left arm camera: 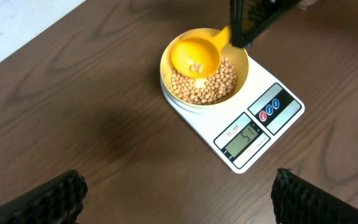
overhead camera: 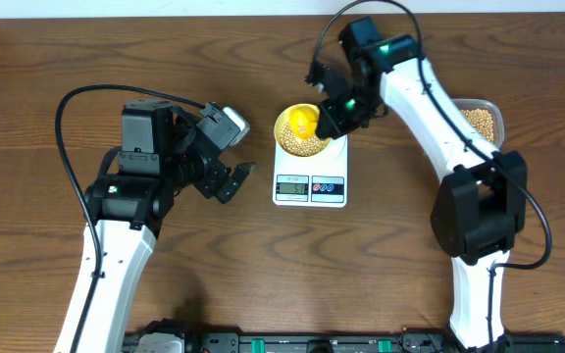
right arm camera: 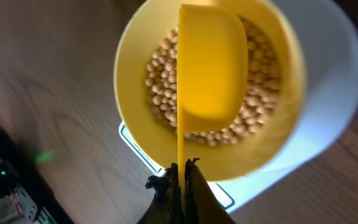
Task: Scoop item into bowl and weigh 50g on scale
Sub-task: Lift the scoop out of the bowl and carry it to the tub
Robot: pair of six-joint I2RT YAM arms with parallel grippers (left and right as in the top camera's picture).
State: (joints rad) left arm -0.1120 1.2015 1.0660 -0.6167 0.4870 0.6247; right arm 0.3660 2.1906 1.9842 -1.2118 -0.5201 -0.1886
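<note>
Yellow scoop pinched in right claw, over bowl.

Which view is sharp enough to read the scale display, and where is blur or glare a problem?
Left wrist: display largest, digits soft, only roughly legible; left fingers dark and soft in the bottom corners. Overhead: even light, scale readout too small to read. Right wrist: scoop and beans sharp, table behind them defocused, readout not legible.
</note>
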